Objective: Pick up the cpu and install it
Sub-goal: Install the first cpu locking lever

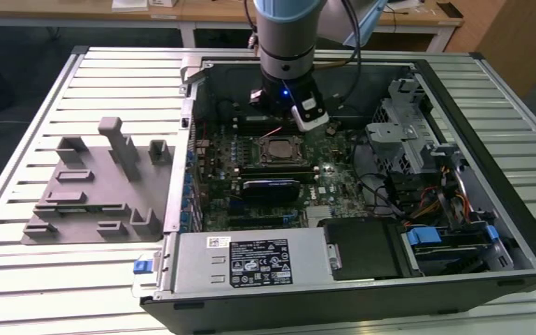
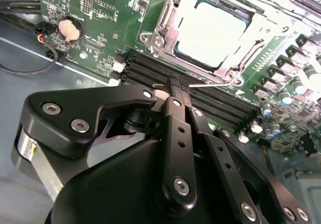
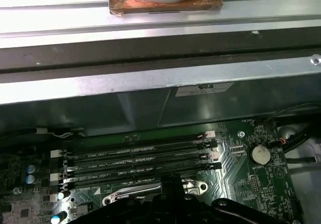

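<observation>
Silver cpu [image 2: 213, 28] is sitting in its socket; I'm hovering my claw [image 2: 179, 86] pinched narrow, empty, beside it. Dipping could scrape the memory slots [image 2: 165, 73].

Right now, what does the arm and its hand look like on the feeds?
A grey cylindrical arm with a pale blue joint cap, a small blue light and black cables alongside. The hand is matte black metal: linked bars fastened with silver screws, tapering to narrow fingers.
</observation>
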`<state>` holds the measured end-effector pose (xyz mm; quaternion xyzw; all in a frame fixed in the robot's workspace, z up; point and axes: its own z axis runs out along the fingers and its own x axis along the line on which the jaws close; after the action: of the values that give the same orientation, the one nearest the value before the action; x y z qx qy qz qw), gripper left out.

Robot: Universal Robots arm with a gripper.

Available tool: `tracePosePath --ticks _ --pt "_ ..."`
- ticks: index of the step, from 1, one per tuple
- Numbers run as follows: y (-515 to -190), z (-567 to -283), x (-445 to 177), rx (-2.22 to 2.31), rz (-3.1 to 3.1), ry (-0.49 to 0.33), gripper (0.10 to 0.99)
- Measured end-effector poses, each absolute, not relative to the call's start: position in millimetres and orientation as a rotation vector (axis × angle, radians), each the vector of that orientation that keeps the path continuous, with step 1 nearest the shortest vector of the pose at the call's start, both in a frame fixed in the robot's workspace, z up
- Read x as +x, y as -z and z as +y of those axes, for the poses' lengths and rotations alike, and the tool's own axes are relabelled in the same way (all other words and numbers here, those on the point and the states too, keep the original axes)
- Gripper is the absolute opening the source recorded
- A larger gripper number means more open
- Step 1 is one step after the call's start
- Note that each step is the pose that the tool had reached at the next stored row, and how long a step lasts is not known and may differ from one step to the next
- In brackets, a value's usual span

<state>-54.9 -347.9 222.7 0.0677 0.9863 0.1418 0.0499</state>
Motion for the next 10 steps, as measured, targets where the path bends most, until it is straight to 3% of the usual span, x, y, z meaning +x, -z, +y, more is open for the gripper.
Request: tracePosePath --ticks 10 --pt "-221.6 -347.9 -54.9 0.204 2.995 -0.432 0.106"
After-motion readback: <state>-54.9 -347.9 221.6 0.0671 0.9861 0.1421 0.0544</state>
